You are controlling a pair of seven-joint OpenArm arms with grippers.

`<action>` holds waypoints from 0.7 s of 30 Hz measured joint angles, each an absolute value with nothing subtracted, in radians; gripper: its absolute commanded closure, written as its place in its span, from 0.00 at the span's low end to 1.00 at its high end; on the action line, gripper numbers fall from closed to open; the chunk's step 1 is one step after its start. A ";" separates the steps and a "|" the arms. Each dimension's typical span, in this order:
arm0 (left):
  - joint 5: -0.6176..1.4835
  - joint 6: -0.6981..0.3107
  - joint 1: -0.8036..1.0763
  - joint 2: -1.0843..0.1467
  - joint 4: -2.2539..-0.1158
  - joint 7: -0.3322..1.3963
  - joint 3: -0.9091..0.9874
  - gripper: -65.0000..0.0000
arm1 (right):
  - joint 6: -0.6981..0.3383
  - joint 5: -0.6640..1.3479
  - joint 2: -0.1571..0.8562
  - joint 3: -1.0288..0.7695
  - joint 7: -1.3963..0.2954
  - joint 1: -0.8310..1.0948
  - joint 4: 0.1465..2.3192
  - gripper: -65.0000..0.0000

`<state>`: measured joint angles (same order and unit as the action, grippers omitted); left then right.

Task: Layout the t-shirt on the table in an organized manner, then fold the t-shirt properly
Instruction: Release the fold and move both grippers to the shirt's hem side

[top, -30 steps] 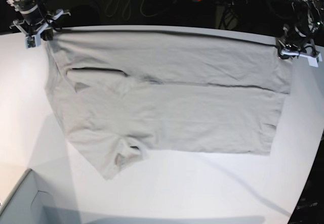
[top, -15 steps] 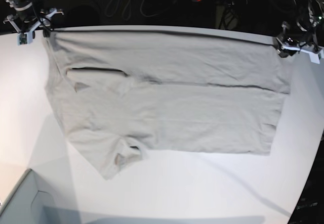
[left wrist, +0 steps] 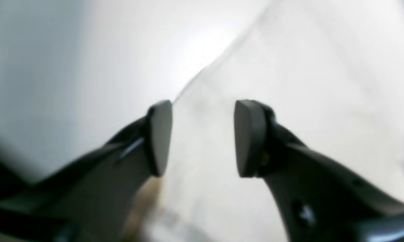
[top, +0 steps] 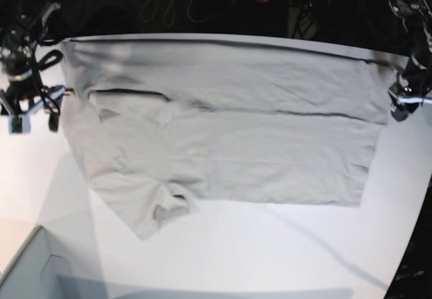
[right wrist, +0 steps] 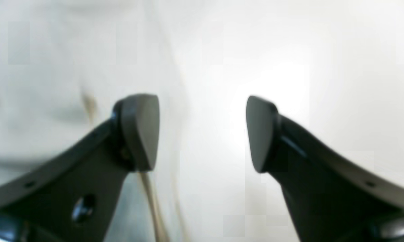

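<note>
- The t-shirt (top: 223, 130) lies spread flat across the far half of the table (top: 270, 245), with a fold line running across its middle and the collar (top: 169, 204) near its front left corner.
- The left gripper (left wrist: 202, 137) has its 2 fingers (left wrist: 250, 137) spread apart with nothing between them, above the shirt's edge.
- The right gripper (right wrist: 202, 132) also stands wide and holds nothing, just beside the shirt's other edge.
- A pale grey box (top: 27, 272) sits at the near corner.
</note>
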<state>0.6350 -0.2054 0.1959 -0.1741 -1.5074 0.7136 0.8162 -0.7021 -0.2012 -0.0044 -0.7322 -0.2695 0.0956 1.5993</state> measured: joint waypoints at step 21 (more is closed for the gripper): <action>0.267 -0.212 -0.395 -0.263 -0.912 0.532 0.532 0.34 | -0.680 -0.307 0.225 -0.573 -0.192 -0.565 0.559 0.38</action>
<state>0.2672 -0.2115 -0.3954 -0.2630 -0.9123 0.5320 0.5316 -0.6796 -0.3065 0.2249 -0.5728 -0.1917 -0.5648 0.5587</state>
